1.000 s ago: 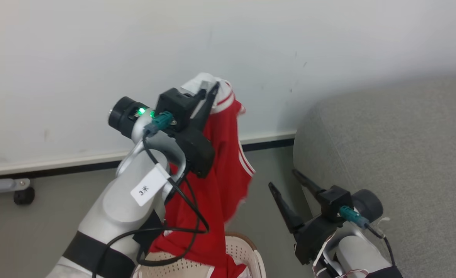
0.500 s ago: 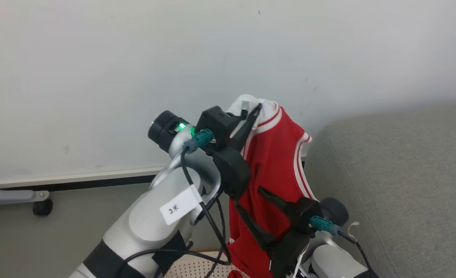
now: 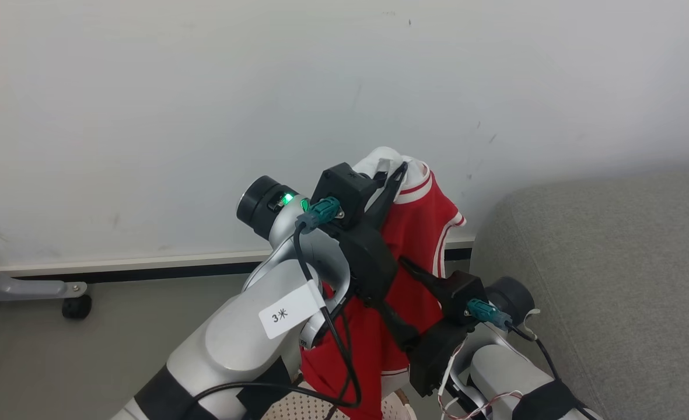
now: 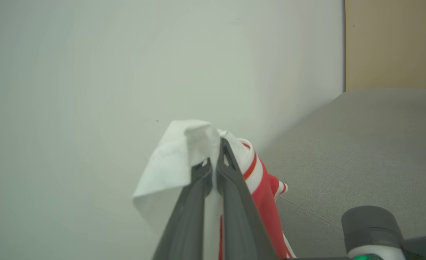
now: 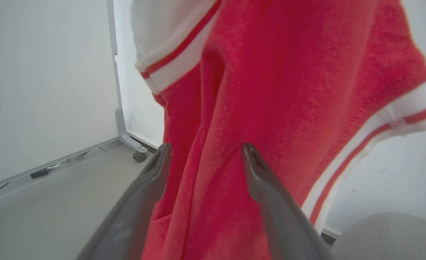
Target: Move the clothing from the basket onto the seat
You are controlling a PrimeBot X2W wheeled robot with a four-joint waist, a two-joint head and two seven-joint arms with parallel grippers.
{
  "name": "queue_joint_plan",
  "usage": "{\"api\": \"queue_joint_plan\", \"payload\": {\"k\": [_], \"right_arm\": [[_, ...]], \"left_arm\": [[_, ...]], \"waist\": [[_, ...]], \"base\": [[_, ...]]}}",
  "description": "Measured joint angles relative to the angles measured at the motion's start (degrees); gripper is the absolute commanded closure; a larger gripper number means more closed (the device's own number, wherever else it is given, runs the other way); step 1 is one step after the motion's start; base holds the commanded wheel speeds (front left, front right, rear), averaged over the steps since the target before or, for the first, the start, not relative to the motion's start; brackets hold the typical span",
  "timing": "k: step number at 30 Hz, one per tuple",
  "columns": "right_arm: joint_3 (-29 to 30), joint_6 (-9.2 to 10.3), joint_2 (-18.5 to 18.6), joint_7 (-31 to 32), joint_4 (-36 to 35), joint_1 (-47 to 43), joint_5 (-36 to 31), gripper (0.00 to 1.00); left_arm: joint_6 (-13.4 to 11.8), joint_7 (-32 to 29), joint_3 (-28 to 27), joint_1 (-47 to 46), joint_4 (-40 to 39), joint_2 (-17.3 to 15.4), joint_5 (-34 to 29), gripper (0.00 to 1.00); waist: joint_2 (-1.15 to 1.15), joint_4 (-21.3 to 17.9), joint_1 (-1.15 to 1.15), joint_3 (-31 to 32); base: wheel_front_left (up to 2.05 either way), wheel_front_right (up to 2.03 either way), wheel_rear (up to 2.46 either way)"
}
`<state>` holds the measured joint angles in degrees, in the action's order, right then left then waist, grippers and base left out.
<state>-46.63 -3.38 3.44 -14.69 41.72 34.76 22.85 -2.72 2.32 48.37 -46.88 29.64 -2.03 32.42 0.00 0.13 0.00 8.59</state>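
1 red garment [image 3: 423, 230], white collar clamped in the left pincer [image 4: 216, 151], hanging over the basket [image 3: 289, 408] beside the grey seat [image 3: 612, 280] but not yet on it; right pincer [image 5: 205, 150] spread apart close to its hanging folds; transfer judged about halfway, basket contents cannot be told.

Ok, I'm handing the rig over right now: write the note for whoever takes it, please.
Left gripper: shut on the white collar of the red garment, held high by the wall.
Right gripper: open, fingers either side of the hanging garment.
Basket: below the garment. Seat: to the robot's right.
Done: one garment lifted.
Left: carry it over the seat, release, then check the basket for more.
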Motion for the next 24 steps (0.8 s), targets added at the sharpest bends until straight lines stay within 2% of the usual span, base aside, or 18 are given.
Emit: {"api": "queue_joint_plan", "payload": {"k": [6,8,10,20,21,22,23,24], "right_arm": [[-0.9,1.31,0.0,0.0,1.4,1.03,1.91,0.0],[-1.25,1.49,0.03,0.0,1.94,1.97,1.99,0.56],[-1.47,1.93,0.02,0.0,2.57,2.86,2.29,1.0],[-2.33,1.85,-0.03,0.0,3.46,4.53,3.89,1.0],[-2.24,1.82,-0.01,0.0,3.54,4.79,3.91,1.0],[-2.04,1.74,0.01,0.0,3.67,4.93,3.93,1.0],[-1.81,1.49,0.01,0.0,3.81,4.98,3.94,1.0],[-1.55,1.34,0.0,0.0,3.97,5.02,3.94,1.0]], "left_arm": [[-0.9,-0.76,0.78,-0.02,0.14,-0.11,0.83,1.0],[-1.01,-1.04,1.57,-0.08,-0.45,-0.05,1.92,1.0],[-1.33,-1.23,2.14,-0.31,-0.6,-0.05,2.57,1.0],[-2.33,-1.11,-0.85,-0.31,3.04,-0.65,3.41,1.0],[-2.33,-0.73,-1.31,-0.04,3.39,-1.03,3.5,0.86],[-2.34,-0.47,-1.67,0.25,3.81,-1.41,3.65,0.65],[-2.35,-0.12,-2.02,0.57,4.21,-1.78,3.8,0.59],[-2.41,0.22,-2.4,0.91,4.59,-2.15,3.85,0.42]], "waist": [[0.0,0.16,0.0,-0.3],[0.0,0.35,0.0,-0.48],[0.0,0.59,0.0,-0.67],[0.0,0.51,0.0,-1.42],[0.0,0.27,0.0,-1.47],[0.0,0.02,0.0,-1.52],[0.0,-0.24,0.0,-1.56],[0.0,-0.54,0.0,-1.61]], "base": [[0.0,0.0,0.0],[0.0,0.0,0.0],[0.0,0.0,0.0],[0.0,0.0,0.0],[0.0,0.0,0.0],[0.0,0.0,0.0],[0.0,0.0,0.0],[0.0,0.0,0.0]]}}
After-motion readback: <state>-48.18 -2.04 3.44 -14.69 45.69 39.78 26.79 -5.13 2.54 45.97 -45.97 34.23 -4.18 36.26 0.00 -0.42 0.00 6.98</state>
